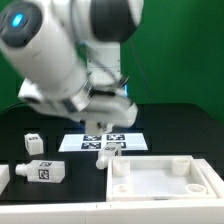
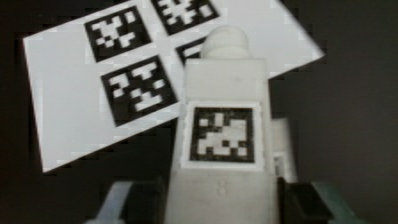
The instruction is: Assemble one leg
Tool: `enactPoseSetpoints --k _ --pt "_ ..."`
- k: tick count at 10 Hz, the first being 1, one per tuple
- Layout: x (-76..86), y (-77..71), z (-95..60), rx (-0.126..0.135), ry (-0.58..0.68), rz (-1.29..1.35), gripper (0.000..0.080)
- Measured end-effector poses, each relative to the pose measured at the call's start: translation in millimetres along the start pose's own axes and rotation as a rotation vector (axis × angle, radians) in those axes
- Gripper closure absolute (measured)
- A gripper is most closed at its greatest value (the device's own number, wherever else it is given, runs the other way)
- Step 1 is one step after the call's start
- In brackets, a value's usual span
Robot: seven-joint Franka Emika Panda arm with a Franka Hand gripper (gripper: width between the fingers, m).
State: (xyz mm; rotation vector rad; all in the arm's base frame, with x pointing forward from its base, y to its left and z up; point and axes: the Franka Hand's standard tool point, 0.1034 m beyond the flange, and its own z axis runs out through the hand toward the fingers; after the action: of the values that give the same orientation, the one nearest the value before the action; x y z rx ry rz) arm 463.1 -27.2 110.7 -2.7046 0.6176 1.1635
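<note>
My gripper [image 1: 105, 138] is shut on a white leg [image 1: 108, 152], which hangs from it with its tip pointing away from the exterior camera. In the wrist view the leg [image 2: 228, 110] fills the middle. It shows a black-and-white tag and sits between the two dark fingers [image 2: 135, 203] of the gripper [image 2: 222, 208]. The leg hovers over the near edge of the marker board [image 1: 100, 141], just beyond the far-left raised corner of the white tabletop [image 1: 165, 182]. The marker board also shows behind the leg in the wrist view [image 2: 89, 60].
Other white legs lie on the black table at the exterior view's left: one lying end-on to the camera, one lying flat [image 1: 45, 171], and one cut off at the edge [image 1: 3, 178]. The arm's bulky white links fill the upper part of that view.
</note>
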Motion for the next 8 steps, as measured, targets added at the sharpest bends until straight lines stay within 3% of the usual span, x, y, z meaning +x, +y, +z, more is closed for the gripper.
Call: enactPoseSetpoints --k 1,2,6,7,8 --pt "0.3 -20.4 -18.9 -0.008 0.070 -0.008 0.0507" --pt "10.2 -34.9 -24.0 -0.007 0.164 -0.015 0.0507" --pt "14.7 -47.9 -27.8 0.036 0.418 -0.049 0.0507" --pt "22.2 -57.1 -48.3 0.012 0.515 -0.091 0.0507" --pt "31.9 -65.1 -76.3 -0.030 0.612 -0.196 0.0507"
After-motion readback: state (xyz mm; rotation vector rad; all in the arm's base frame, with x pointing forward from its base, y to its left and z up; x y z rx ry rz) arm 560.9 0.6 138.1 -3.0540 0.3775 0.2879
